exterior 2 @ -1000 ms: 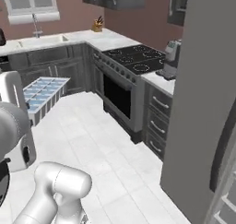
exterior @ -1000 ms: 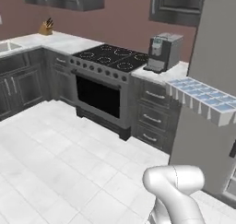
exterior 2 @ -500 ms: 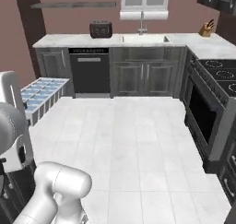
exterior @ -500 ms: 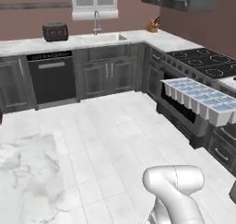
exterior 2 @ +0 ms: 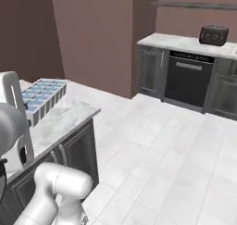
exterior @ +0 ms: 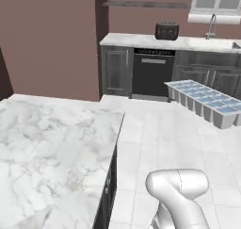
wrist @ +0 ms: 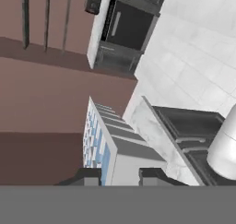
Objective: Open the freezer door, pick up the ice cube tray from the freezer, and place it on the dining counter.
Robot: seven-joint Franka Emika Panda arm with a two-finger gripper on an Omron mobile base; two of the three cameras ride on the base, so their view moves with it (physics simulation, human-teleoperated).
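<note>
My gripper (wrist: pixel 120 176) is shut on the near end of the ice cube tray (wrist: pixel 103 142), a pale blue-grey tray with two rows of square cells. The tray (exterior: pixel 207 101) hangs level in the air at the right of the left base view. In the right base view the tray (exterior 2: pixel 42 95) hangs just above the near end of the dining counter (exterior 2: pixel 65 120), beside my white forearm. The counter's white veined marble slab (exterior: pixel 52 148) spreads over the left of the left base view. The freezer and its door are out of view.
A dark dishwasher (exterior: pixel 150 75) and dark cabinets line the back wall under a marble top with a black toaster (exterior: pixel 166 30). A faucet (exterior: pixel 211 25) stands under the window. White tiled floor (exterior: pixel 160 129) runs between counter and cabinets. A brown wall (exterior: pixel 47 39) is behind the counter.
The whole picture has swung as the base turned: the stove slid out, and the dining counter came into view. The tray stays in my gripper.
</note>
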